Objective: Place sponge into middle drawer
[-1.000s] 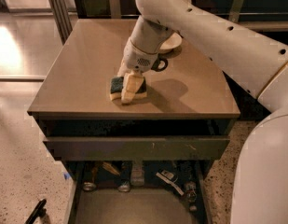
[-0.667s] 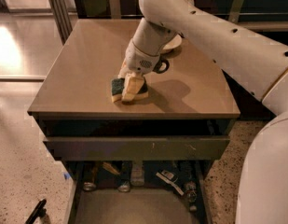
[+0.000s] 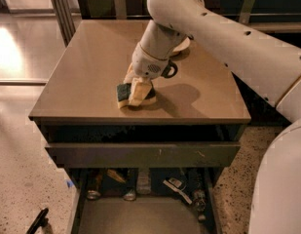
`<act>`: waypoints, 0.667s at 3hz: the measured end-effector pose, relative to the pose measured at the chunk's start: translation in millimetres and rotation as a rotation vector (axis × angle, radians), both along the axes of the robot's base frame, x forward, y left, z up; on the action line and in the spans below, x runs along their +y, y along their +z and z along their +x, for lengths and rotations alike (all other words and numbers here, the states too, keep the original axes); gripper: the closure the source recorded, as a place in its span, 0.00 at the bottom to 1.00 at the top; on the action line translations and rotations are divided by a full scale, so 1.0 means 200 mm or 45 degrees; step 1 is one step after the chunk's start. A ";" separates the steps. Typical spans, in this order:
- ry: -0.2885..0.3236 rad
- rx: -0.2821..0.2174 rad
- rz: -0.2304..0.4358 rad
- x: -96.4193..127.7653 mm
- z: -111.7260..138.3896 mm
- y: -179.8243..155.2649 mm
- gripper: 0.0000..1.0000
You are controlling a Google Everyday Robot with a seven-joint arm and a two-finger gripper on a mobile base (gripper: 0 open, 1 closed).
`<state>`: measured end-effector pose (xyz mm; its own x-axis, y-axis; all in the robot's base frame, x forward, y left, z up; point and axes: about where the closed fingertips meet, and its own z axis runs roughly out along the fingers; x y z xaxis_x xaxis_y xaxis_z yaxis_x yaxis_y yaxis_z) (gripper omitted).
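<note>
Two fingers of my gripper (image 3: 134,86) clamp the green-topped yellow foam sponge (image 3: 123,90) low at the brown tabletop (image 3: 82,82); I should lift clear, then lower it into the grey-floored middle drawer (image 3: 140,218).

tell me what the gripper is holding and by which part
The gripper grips the sponge across its middle, low at the cabinet top; whether it is lifted cannot be told.
</note>
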<state>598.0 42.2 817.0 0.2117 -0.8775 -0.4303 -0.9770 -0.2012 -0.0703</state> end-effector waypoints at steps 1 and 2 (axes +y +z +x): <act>0.000 0.000 0.000 0.00 0.00 0.00 1.00; -0.007 -0.031 -0.022 -0.01 -0.01 0.09 1.00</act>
<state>596.8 40.2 835.7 0.2172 -0.8858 -0.4101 -0.9761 -0.1975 -0.0904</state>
